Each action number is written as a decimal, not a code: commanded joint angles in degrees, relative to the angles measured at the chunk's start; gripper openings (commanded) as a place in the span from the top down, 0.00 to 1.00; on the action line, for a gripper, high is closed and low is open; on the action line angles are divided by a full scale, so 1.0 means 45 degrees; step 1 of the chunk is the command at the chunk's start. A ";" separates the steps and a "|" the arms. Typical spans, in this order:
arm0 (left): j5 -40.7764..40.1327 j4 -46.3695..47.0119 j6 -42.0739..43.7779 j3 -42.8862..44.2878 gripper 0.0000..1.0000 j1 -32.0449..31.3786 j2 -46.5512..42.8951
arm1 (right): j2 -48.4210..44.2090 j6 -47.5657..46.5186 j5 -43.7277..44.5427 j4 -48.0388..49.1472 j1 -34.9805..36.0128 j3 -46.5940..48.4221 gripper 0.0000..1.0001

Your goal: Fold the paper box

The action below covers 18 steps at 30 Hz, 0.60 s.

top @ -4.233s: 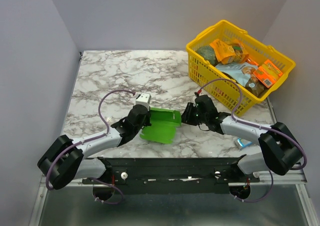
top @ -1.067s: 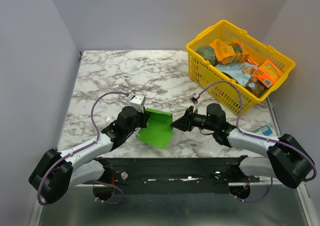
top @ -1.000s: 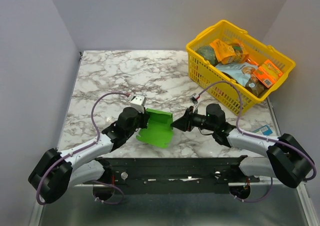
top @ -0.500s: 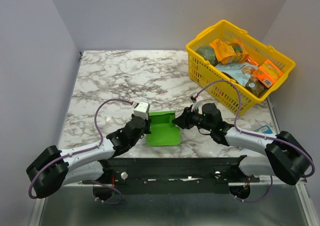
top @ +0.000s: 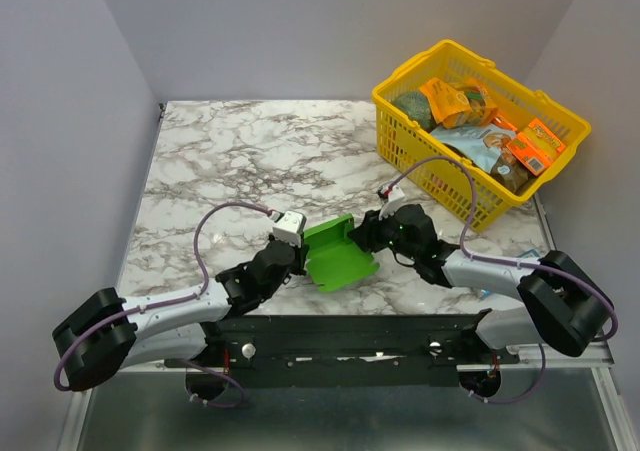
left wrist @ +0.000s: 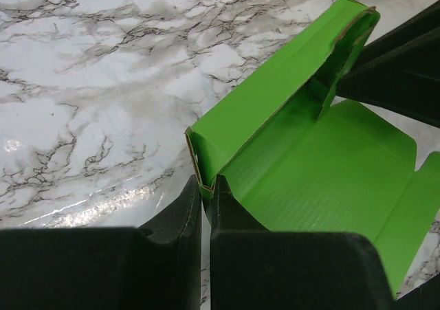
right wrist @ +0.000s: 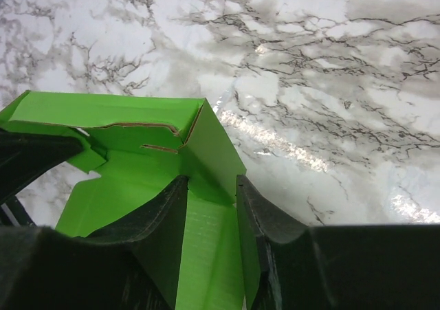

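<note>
Paper box in left gripper

This looked like a robotics lab test cell rather than a home or shop. Two robot arms, the left arm and the right arm, were bolted to a black mounting rail along the bottom of the frame, with purple cables looped over them. The marble-patterned worktop was boxed in by plain grey walls at the left, top and right. A yellow basket of packaged groceries sat at the upper right like staged props
</note>
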 commanded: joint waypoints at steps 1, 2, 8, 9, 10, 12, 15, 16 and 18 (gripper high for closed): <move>0.1831 0.1470 0.0200 -0.0368 1.00 -0.0454 -0.0351 | 0.0337 -0.0917 0.1218 0.0699 0.0040 0.0444 0.55; 0.2084 0.1490 0.0239 -0.0447 1.00 -0.0454 -0.0526 | 0.0317 -0.0996 0.1179 0.0854 0.0040 0.0425 0.54; 0.2672 0.1237 0.0630 -0.0956 1.00 -0.0474 -0.1288 | 0.0337 -0.1640 0.0225 0.1458 0.0040 0.0347 0.52; 0.2750 0.1043 0.0688 -0.0975 1.00 -0.0474 -0.1367 | 0.0356 -0.1718 0.0048 0.1577 0.0040 0.0308 0.52; 0.2750 0.0964 0.0689 -0.0995 1.00 -0.0474 -0.1426 | 0.0395 -0.1874 -0.0147 0.1656 0.0040 0.0327 0.52; 0.2634 0.0827 0.0669 -0.1014 1.00 -0.0454 -0.1563 | 0.0532 -0.2012 -0.0694 0.1987 0.0040 0.0366 0.52; 0.2517 0.0748 0.0611 -0.0975 1.00 -0.0474 -0.1602 | 0.0688 -0.2168 -0.1240 0.2223 0.0040 0.0464 0.53; 0.2477 0.0748 0.0572 -0.0937 1.00 -0.0474 -0.1621 | 0.0727 -0.2226 -0.1301 0.2223 0.0040 0.0522 0.52; 0.2458 0.0748 0.0591 -0.0917 1.00 -0.0474 -0.1602 | 0.0825 -0.2227 -0.1282 0.2242 0.0040 0.0561 0.51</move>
